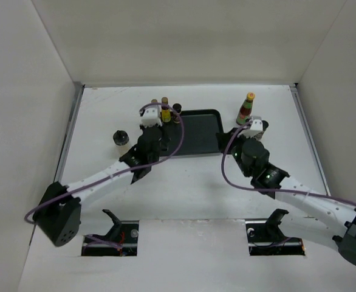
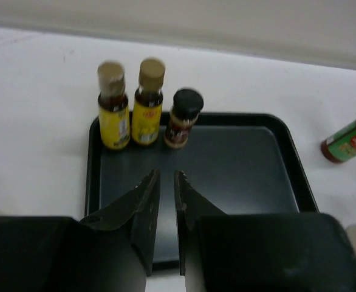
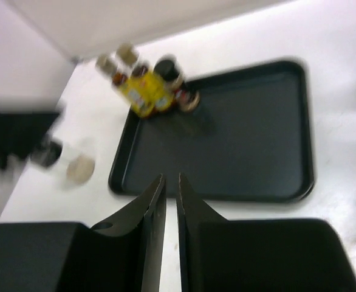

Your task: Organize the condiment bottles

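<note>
Two yellow-labelled bottles with tan caps (image 2: pixel 114 118) (image 2: pixel 146 109) and a short dark jar (image 2: pixel 181 121) stand in a row in the far left corner of the black tray (image 2: pixel 226 164). They also show blurred in the right wrist view, the yellow bottles (image 3: pixel 143 91) beside the jar (image 3: pixel 178 82). A red bottle with a green label (image 1: pixel 246 109) stands on the table right of the tray. Another dark jar (image 1: pixel 120 137) sits in front of it. My left gripper (image 2: pixel 166 176) hangs shut and empty over the tray's near left part. My right gripper (image 3: pixel 171 177) is shut and empty just off the tray's right edge.
White walls enclose the table on three sides. The tray (image 1: pixel 196 131) lies at the middle back, and the left arm (image 1: pixel 99 179) and right arm (image 1: pixel 299 194) reach toward it from the near corners. The red bottle (image 2: pixel 348 143) stands close to my right wrist.
</note>
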